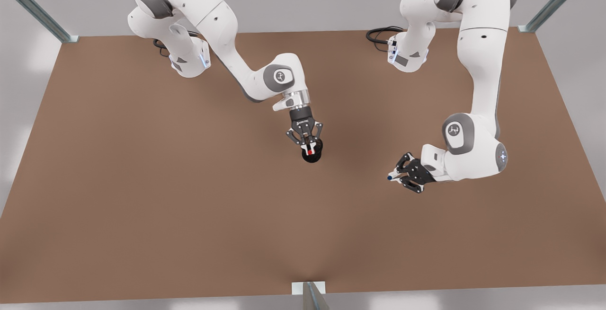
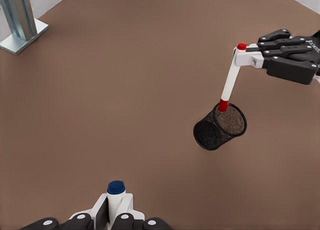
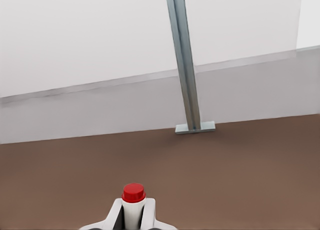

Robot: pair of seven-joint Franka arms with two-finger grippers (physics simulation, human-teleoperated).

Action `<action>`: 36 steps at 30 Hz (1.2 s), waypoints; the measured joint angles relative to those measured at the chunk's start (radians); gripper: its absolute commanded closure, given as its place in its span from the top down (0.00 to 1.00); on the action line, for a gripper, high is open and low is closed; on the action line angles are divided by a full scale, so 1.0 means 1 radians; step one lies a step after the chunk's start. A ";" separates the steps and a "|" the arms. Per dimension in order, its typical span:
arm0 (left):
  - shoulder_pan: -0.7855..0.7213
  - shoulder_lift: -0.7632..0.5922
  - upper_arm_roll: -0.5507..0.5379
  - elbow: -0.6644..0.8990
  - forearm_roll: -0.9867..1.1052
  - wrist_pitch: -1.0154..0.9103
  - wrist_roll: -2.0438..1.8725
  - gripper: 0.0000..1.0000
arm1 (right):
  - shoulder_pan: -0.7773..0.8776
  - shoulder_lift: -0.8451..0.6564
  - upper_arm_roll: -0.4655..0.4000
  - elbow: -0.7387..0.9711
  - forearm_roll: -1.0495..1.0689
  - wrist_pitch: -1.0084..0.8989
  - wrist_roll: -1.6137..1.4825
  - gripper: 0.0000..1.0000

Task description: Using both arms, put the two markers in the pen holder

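Observation:
The black mesh pen holder [image 1: 314, 157] [image 2: 220, 127] stands mid-table. Right over it hangs my right gripper [image 1: 310, 145] [image 2: 249, 54] [image 3: 132, 217], shut on the red-capped marker [image 1: 310, 151] [image 2: 230, 80] [image 3: 134, 199]. That marker hangs nearly upright, and its lower red end sits at the holder's rim, at the mouth of the cup. My left gripper [image 1: 400, 173] [image 2: 114, 217] is off toward the front view's right, above the bare table. It is shut on the blue-capped marker [image 1: 390, 177] [image 2: 116, 192], whose blue end points toward the holder.
The brown table [image 1: 189, 206] spreads wide around the holder. Metal frame posts stand at its corners [image 1: 66, 35] [image 1: 528, 27] and at the near edge [image 1: 310, 291] [image 2: 20, 25] [image 3: 187, 90]. A black cable [image 1: 381, 33] lies by an arm base.

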State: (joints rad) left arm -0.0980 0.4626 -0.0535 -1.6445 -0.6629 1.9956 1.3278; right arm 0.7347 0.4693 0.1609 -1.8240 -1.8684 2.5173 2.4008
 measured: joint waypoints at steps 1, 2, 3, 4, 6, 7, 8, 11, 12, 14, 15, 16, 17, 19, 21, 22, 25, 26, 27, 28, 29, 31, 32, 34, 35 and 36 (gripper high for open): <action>0.001 0.000 0.000 -0.002 -0.001 0.000 0.004 0.21 | 0.000 0.001 0.000 -0.001 -0.006 -0.002 0.008 0.21; 0.001 0.000 0.000 -0.003 -0.002 0.000 0.009 0.21 | 0.002 0.002 0.000 -0.002 -0.010 -0.005 0.015 0.21; 0.002 0.000 0.000 -0.003 -0.003 -0.001 0.013 0.21 | 0.004 0.002 0.000 -0.007 -0.013 -0.007 0.022 0.21; 0.004 0.000 0.000 -0.004 -0.004 -0.001 0.017 0.21 | 0.006 0.001 0.000 -0.013 -0.016 -0.011 0.029 0.21; 0.007 0.000 0.000 -0.005 -0.005 -0.001 0.025 0.21 | 0.007 -0.003 0.001 -0.017 -0.020 -0.017 0.041 0.21; 0.007 0.000 0.000 -0.008 -0.005 -0.001 0.028 0.21 | 0.007 -0.005 0.001 -0.018 -0.021 -0.020 0.047 0.21; 0.007 0.000 0.000 -0.009 -0.006 -0.001 0.032 0.21 | 0.007 -0.006 0.003 -0.018 -0.022 -0.022 0.052 0.21; 0.007 0.000 0.000 -0.011 -0.006 -0.001 0.042 0.21 | 0.006 -0.008 0.004 -0.019 -0.024 -0.026 0.067 0.21; 0.007 0.000 0.000 -0.011 -0.006 -0.001 0.045 0.21 | 0.006 -0.008 0.005 -0.019 -0.024 -0.028 0.071 0.21; 0.008 0.001 0.000 -0.011 -0.006 -0.001 0.050 0.21 | 0.006 -0.009 0.006 -0.019 -0.025 -0.030 0.079 0.21; 0.008 0.002 0.000 -0.011 -0.007 -0.001 0.053 0.21 | 0.006 -0.010 0.006 -0.019 -0.025 -0.030 0.083 0.21; 0.009 0.002 0.000 -0.012 -0.007 -0.001 0.056 0.21 | 0.006 -0.012 0.006 -0.019 -0.025 -0.031 0.086 0.21; 0.009 0.002 0.000 -0.013 -0.007 -0.001 0.059 0.21 | 0.006 -0.014 0.006 -0.019 -0.025 -0.031 0.090 0.21; 0.009 0.002 0.000 -0.016 -0.010 -0.001 0.064 0.21 | 0.006 -0.016 0.006 -0.019 -0.025 -0.032 0.096 0.21; 0.008 0.002 0.000 -0.019 -0.014 -0.001 0.069 0.21 | 0.007 -0.017 0.008 -0.019 -0.026 -0.033 0.101 0.21; 0.008 0.002 0.000 -0.021 -0.016 0.000 0.072 0.21 | 0.007 -0.018 0.010 -0.018 -0.032 -0.033 0.102 0.21; 0.008 0.002 0.000 -0.023 -0.019 0.000 0.078 0.21 | 0.006 -0.022 0.012 -0.018 -0.045 -0.034 0.104 0.21; 0.008 0.002 0.000 -0.024 -0.019 0.000 0.080 0.21 | 0.006 -0.024 0.013 -0.019 -0.047 -0.034 0.105 0.21; 0.008 0.002 0.000 -0.024 -0.020 0.000 0.082 0.21 | 0.005 -0.034 0.016 -0.030 -0.049 -0.034 0.106 0.21; 0.007 0.002 0.000 -0.025 -0.020 0.000 0.083 0.21 | 0.001 -0.054 0.017 -0.054 -0.050 -0.033 0.107 0.21; 0.007 0.002 0.000 -0.025 -0.020 0.000 0.085 0.21 | -0.002 -0.075 0.018 -0.081 -0.052 -0.032 0.107 0.21; 0.008 0.001 0.000 -0.029 -0.021 0.000 0.089 0.21 | -0.005 -0.095 0.018 -0.106 -0.053 -0.031 0.109 0.21; 0.008 0.001 0.000 -0.031 -0.021 0.000 0.090 0.21 | -0.006 -0.098 0.018 -0.110 -0.054 -0.031 0.110 0.21; 0.008 0.001 0.000 -0.032 -0.021 0.000 0.093 0.21 | -0.006 -0.098 0.019 -0.114 -0.054 -0.031 0.111 0.21; 0.008 0.002 0.000 -0.032 -0.021 0.000 0.095 0.21 | -0.006 -0.097 0.019 -0.114 -0.054 -0.031 0.112 0.21; 0.009 0.002 0.000 -0.033 -0.021 0.000 0.096 0.21 | -0.006 -0.095 0.018 -0.114 -0.055 -0.031 0.112 0.21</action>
State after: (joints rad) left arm -0.0892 0.4642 -0.0535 -1.6770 -0.6841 1.9960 1.4242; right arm 0.7286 0.3743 0.1794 -1.9380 -1.9229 2.4861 2.5131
